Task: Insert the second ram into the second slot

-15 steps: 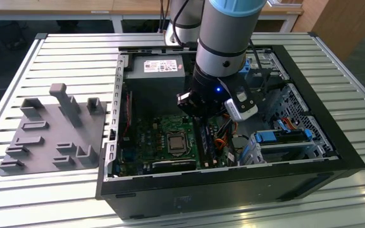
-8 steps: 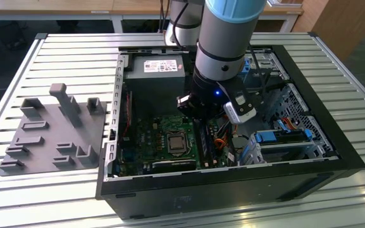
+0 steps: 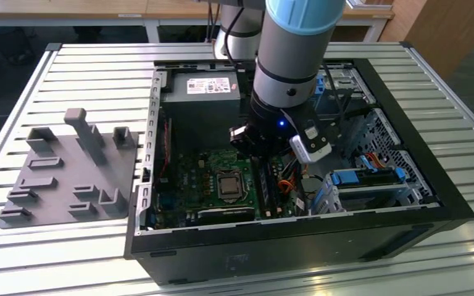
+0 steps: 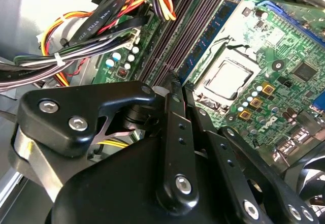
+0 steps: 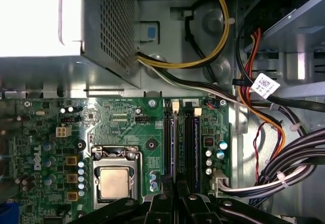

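My gripper (image 3: pixel 263 159) reaches down into the open computer case, right over the memory slots beside the CPU socket (image 3: pixel 227 184). In both wrist views its fingers (image 5: pixel 167 201) stand pressed close together, tips (image 4: pixel 176 82) at the slots. The second ram (image 5: pixel 175 142) shows edge-on as a thin dark blue strip in line with the fingertips. It stands in the second slot out from the CPU socket (image 5: pixel 114 181), and the gripper (image 5: pixel 176 196) looks shut on its near end. Another blue stick with black chips (image 4: pixel 209 35) sits in the slot nearest the socket.
A grey power supply (image 3: pixel 200 92) fills the case's far corner. Cable bundles (image 5: pixel 274 148) run close beside the slots on the side away from the socket. Blue drive brackets (image 3: pixel 367 177) sit at the exterior view's right. A grey fixture (image 3: pixel 68 172) lies on the slatted table outside the case.
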Controlling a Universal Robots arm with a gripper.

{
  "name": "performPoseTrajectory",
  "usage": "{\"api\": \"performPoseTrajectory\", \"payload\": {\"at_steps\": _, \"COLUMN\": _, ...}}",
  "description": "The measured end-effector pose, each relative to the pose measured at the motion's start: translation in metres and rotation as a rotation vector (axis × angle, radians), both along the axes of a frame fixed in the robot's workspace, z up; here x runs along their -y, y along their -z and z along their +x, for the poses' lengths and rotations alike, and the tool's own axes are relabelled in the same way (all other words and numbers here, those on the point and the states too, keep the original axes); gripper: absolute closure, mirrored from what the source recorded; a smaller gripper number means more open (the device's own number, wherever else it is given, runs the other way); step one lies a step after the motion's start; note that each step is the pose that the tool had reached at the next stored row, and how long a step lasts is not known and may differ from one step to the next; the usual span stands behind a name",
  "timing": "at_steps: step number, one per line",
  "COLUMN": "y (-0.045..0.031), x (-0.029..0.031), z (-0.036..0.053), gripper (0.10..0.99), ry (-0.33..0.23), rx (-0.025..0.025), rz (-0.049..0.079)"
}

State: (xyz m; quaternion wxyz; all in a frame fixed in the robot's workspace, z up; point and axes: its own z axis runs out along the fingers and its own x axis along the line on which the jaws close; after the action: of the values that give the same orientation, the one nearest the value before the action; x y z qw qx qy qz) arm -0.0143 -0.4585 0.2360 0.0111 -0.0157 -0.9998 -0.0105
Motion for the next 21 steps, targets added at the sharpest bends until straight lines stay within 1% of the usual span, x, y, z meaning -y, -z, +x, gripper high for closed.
{"api": "performPoseTrajectory", "payload": {"at_steps": 5, "y": 0.0007, "x": 0.0029, "z": 0.0007, "gripper": 0.945, "ry": 0.009, "rx": -0.0004, "rz": 0.000}}
{"api": "performPoseTrajectory", "payload": {"at_steps": 10, "y": 0.0009, "x": 0.0031, "z": 0.0008, "gripper": 0.945, "ry": 0.009, "rx": -0.0004, "rz": 0.000}}
{"api": "performPoseTrajectory", "payload": {"at_steps": 15, "y": 0.0027, "x": 0.0031, "z": 0.0015, "gripper": 0.945, "ry": 0.009, "rx": -0.0004, "rz": 0.000}}
{"api": "performPoseTrajectory", "payload": {"at_steps": 21, "y": 0.0051, "x": 0.0031, "z": 0.0015, "gripper": 0.945, "ry": -0.020, "rx": -0.0009, "rz": 0.000}}
